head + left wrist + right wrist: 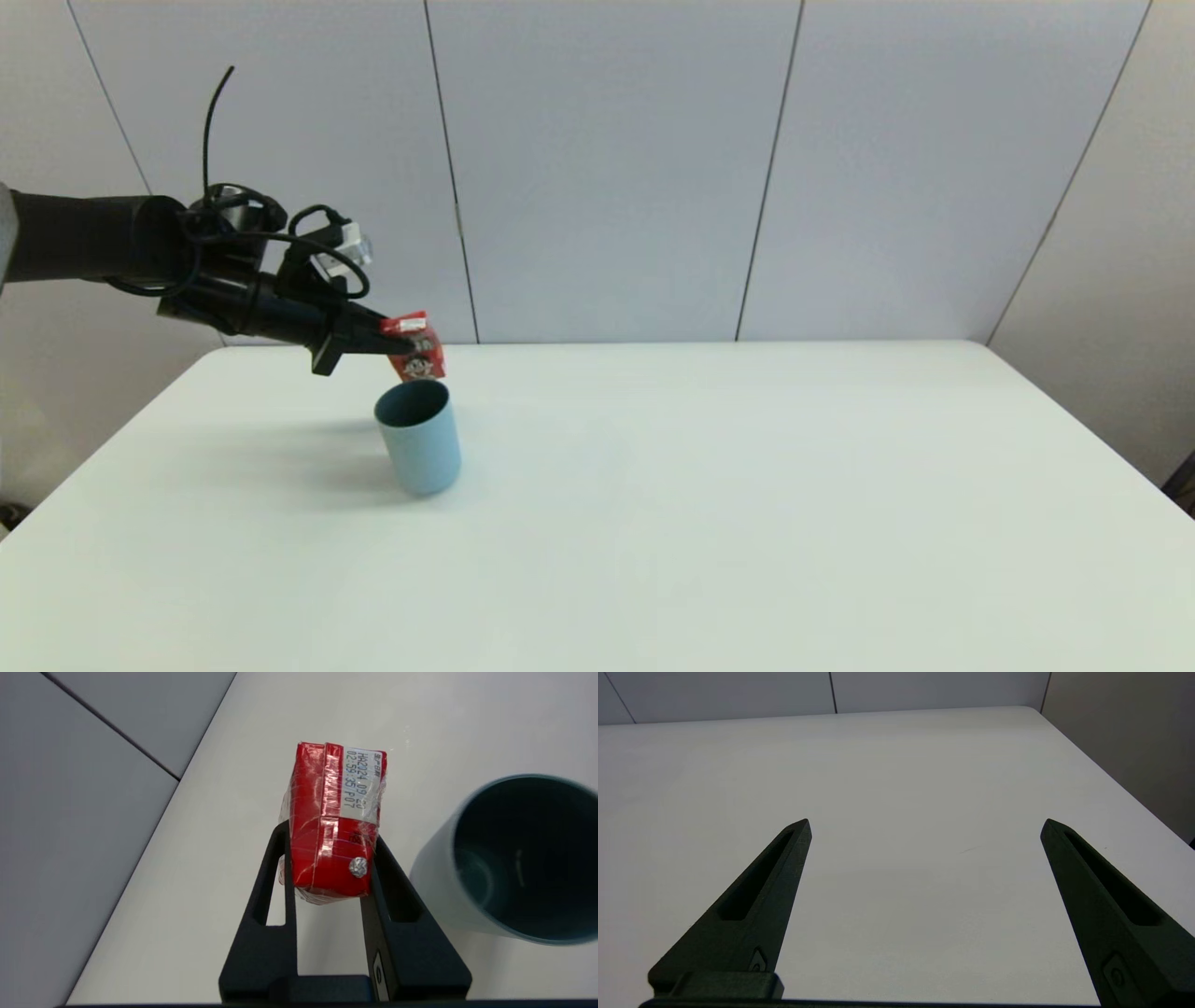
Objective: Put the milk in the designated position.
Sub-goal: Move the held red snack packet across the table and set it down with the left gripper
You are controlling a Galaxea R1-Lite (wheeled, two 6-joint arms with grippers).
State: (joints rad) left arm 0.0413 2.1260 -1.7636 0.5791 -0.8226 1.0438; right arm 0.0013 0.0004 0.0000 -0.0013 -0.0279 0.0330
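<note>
Currently you are carrying the milk (416,347) clear of the table (709,485), clamped in the left gripper (397,343), with placement not yet made.

Your left fingers (275,891) are pinching the carton across its narrow sides, near the end closest to the wrist, so most of the box is hanging out past the tips. From the head view, the carton is sitting at about 12 o'clock of the light blue cup (419,446), above and just behind its rim and not touching it. If the cup is the designated position, you are needing to bring the carton toward 6 o'clock until it is centred over the opening, level it, then lower before releasing; the overhang is risking a clip on the rim. The right gripper (924,833) is idling with fingers spread wide over bare table.
</note>
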